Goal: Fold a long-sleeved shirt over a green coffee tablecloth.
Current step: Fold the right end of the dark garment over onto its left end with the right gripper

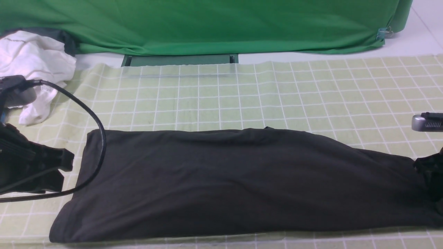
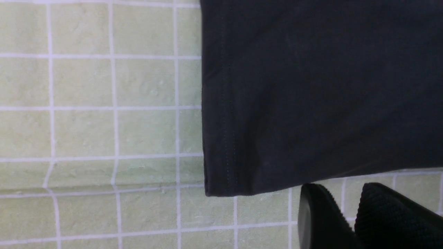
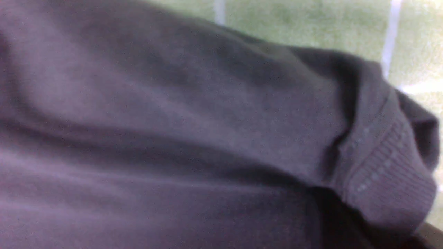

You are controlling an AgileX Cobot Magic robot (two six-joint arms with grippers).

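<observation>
Trouble, if it comes, starts at the near edge. The long-sleeved shirt [image 1: 235, 180] lies as a long black band across the green coffee tablecloth [image 1: 277, 97], its near side close to the cloth's front border, so a careless drag could pull it off the front.

The left gripper [image 2: 347, 204] sits just off the hem corner and touches no fabric. Only a thin slit shows between its fingers, but they are slightly apart. A black cable [image 1: 98, 138] loops over that same corner — lift the hem and I'd expect it to snag or rumple the layers.

At the other end the right gripper [image 1: 431, 173] is lost against bunched dark cloth; clamped or not, I cannot tell. If it holds only one layer, the band would likely peel apart.

Farther back lies a crumpled white garment [image 1: 34, 62] at far left — near enough to the left arm to get caught. Behind it all hangs plain deep-green fabric [image 1: 207, 24].
</observation>
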